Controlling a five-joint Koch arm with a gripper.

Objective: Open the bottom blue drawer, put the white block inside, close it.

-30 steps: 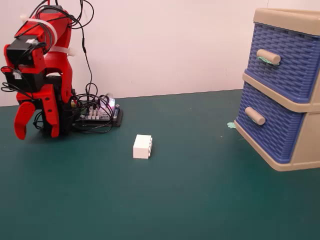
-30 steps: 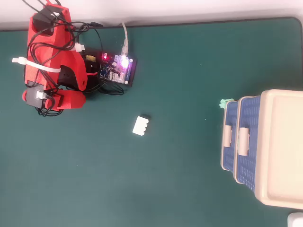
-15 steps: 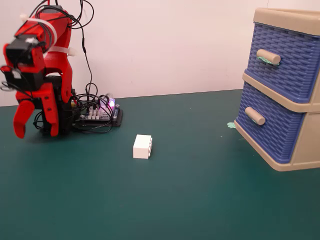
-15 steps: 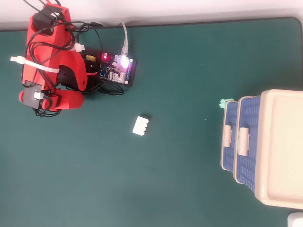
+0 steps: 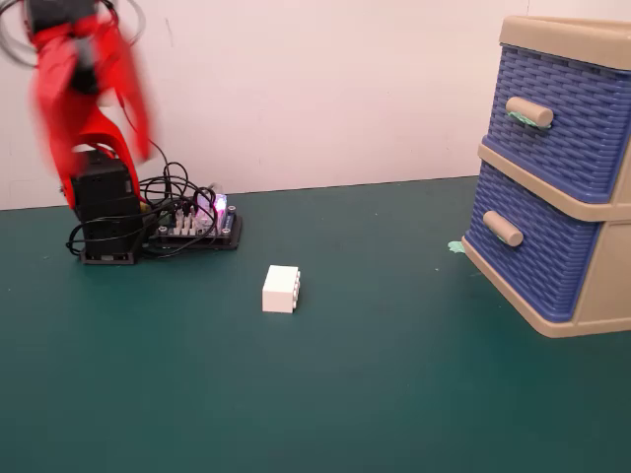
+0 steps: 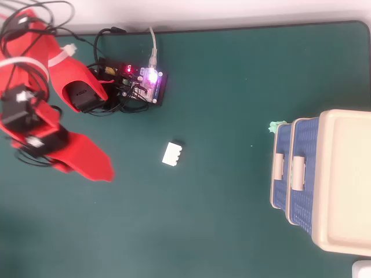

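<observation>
Block: your white block is a small rectangular toy brick, plain white, with faint stud bumps along one side in the overhead view. It rests on the green table, out in the open and touching nothing.
Block's place: in the fixed view you see it in front of the circuit board, well apart from the cabinet at the right.
Bottom drawer: your bottom blue drawer has a blue basket-weave front and a plain beige round handle. It looks pushed in; from overhead its front sits slightly further out than the one above.
Top drawer: the top drawer has the same weave, but its handle carries a green mark.
Gripper: your red gripper hangs over the table left of the block in the overhead view, clear of it. Only one red wedge shows there and the arm is blurred in the fixed view, so you cannot tell whether the jaws are apart or together.
Extras: a small green scrap lies on the table by the cabinet's bottom corner.
</observation>
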